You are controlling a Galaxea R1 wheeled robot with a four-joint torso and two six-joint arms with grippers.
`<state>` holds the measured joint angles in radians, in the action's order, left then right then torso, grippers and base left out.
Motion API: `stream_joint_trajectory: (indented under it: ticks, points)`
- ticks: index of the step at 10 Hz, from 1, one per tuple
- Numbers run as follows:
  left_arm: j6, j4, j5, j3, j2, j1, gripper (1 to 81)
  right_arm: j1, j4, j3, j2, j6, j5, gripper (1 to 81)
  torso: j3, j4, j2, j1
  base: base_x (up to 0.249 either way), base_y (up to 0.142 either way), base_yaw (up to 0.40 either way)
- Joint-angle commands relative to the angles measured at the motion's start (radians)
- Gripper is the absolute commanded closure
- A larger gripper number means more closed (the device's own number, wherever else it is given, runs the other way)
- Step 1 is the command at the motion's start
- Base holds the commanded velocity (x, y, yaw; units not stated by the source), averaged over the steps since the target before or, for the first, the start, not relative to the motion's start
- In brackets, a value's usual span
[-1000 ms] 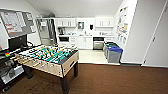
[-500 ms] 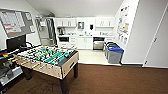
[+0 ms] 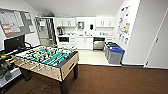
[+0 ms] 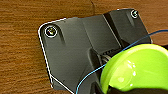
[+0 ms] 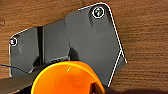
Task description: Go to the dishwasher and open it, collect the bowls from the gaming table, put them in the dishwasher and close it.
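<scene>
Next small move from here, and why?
Probably drive forward and slightly right, toward the dishwasher across the room. A lime-green bowl shows large at the left wrist and an orange bowl at the right, so both look collected, and the foosball table stands ahead on the left.

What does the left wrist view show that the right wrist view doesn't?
Left wrist view alone: a glossy lime-green round bowl. Right wrist view alone: a bright orange round bowl. Both share brown wood-grain flooring underneath and the robot's own dark plate with round corner fittings. Each bowl sits close up at the wrist camera, but the pincer fingers are too hard to make out.
</scene>
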<state>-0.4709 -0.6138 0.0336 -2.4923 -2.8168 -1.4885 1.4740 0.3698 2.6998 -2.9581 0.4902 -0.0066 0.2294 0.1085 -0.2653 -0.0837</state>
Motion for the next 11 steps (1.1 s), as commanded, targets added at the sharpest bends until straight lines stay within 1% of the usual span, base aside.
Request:
stream_joint_trajectory:
  ticks: [1,6,11]
  points:
    - [0.006,-0.012,-0.037,0.004,0.019,0.044,81.1,-0.053,0.009,0.006,0.009,-0.002,-0.047,81.1,0.0,0.0,0.0,0.0,0.096,0.0,0.0]
    - [0.006,-0.012,-0.037,0.004,0.017,0.044,81.1,-0.053,0.009,0.006,0.009,-0.001,-0.047,81.1,0.0,0.0,0.0,0.0,0.096,0.0,0.0]
    - [0.006,-0.012,-0.037,0.004,0.016,0.043,81.1,-0.053,0.009,0.009,0.009,-0.001,-0.047,81.1,0.0,0.0,0.0,0.0,0.096,-0.074,0.0]
